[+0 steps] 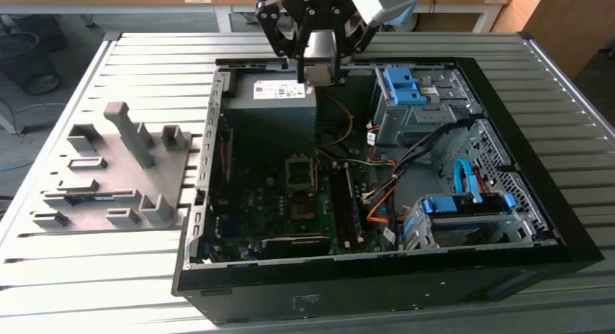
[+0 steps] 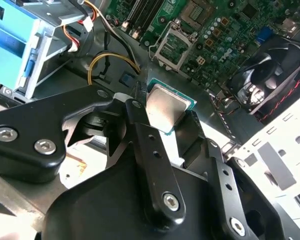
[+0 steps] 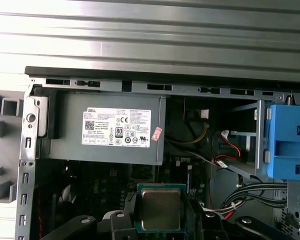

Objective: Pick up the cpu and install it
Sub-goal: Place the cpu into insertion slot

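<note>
The cpu (image 2: pixel 165 106), a small flat square chip with a silvery metal top and a green rim, sits between the black fingers (image 2: pixel 138 116) of my gripper (image 2: pixel 162 117), which is shut on it. In the first wrist view the cpu (image 3: pixel 161 209) hangs just in front of the grey power-supply box (image 3: pixel 110 131). In the exterior view my gripper (image 1: pixel 320 76) hovers over the far side of the open computer case, above the power supply (image 1: pixel 272 104). The motherboard's open cpu socket (image 1: pixel 301 172) lies lower down in the case, apart from the chip, and appears in the second wrist view as a metal-framed socket (image 2: pixel 171 46).
Blue drive cages (image 1: pixel 404 86) (image 1: pixel 466 204) and cable bundles (image 1: pixel 413 161) fill the exterior view's right half of the case. A black fan (image 2: pixel 270 65) sits near the board's edge. A grey parts fixture (image 1: pixel 115 168) lies on the slatted table (image 1: pixel 144 60) at the exterior view's left.
</note>
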Motion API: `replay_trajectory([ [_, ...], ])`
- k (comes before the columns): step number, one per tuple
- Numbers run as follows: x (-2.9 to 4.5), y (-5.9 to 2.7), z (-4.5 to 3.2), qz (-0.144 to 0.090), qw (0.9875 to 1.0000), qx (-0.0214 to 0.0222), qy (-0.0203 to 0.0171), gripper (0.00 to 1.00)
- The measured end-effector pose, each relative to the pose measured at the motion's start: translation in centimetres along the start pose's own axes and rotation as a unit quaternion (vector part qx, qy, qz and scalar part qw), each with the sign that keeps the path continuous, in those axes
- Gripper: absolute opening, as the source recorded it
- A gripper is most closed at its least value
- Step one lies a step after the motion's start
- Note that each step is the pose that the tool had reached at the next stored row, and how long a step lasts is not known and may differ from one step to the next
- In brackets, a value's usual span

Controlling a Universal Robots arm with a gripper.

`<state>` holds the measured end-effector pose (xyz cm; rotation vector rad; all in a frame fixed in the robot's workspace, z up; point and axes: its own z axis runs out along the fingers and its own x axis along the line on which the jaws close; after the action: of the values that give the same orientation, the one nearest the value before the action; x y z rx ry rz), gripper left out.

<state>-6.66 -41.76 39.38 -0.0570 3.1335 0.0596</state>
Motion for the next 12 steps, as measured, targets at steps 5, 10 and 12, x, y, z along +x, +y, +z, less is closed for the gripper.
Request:
replay_trajectory([
  [5,0.0,-0.11,0.22,0.0,1.0,0.0001,0.0001,0.47],
  [10,0.01,-0.23,0.45,0.0,1.0,0.0,0.0,0.47],
  [12,0.01,-0.28,0.53,0.0,1.0,0.0,0.0,0.47],
])
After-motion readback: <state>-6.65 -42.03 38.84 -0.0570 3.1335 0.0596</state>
